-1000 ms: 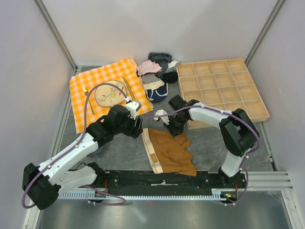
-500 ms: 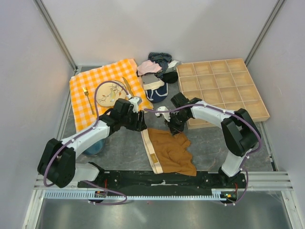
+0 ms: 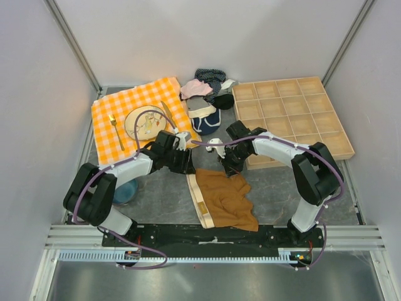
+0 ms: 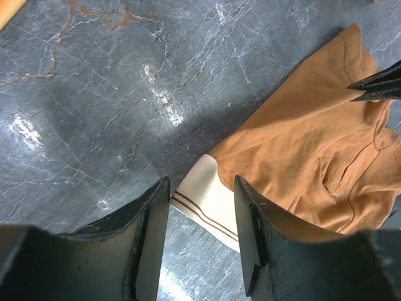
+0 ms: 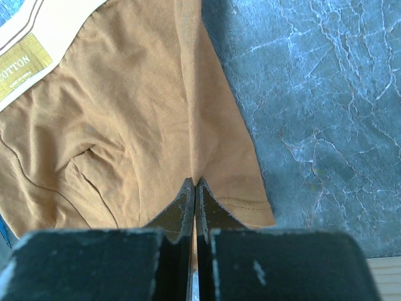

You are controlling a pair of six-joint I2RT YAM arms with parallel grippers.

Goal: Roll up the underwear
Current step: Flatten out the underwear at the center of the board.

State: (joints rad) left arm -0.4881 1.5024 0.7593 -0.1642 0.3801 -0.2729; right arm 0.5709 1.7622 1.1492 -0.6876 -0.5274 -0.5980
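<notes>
The underwear [image 3: 229, 200] lies flat on the grey table, rust-brown, with its cream waistband [image 3: 199, 195] along the left side. My left gripper [image 3: 187, 164] is open, low over the far corner of the waistband. In the left wrist view that corner [image 4: 207, 197] lies between the fingers of the left gripper [image 4: 201, 183], beside the brown fabric [image 4: 301, 144]. My right gripper [image 3: 230, 168] is at the garment's far right edge. In the right wrist view the right gripper [image 5: 194, 183] is shut, pinching a fold of the brown fabric [image 5: 125, 113].
An orange checked cloth [image 3: 106, 135] with a plate [image 3: 145, 122], fork [image 3: 113, 122] and knife [image 3: 168, 113] lies far left. A pile of clothes [image 3: 210, 84] with a navy-and-white garment [image 3: 205, 119] sits behind. A wooden compartment tray [image 3: 291, 113] stands far right.
The left arm has folded lower and its gripper has shifted a little right, down over the waistband's far corner. The right gripper has stayed on the fabric.
</notes>
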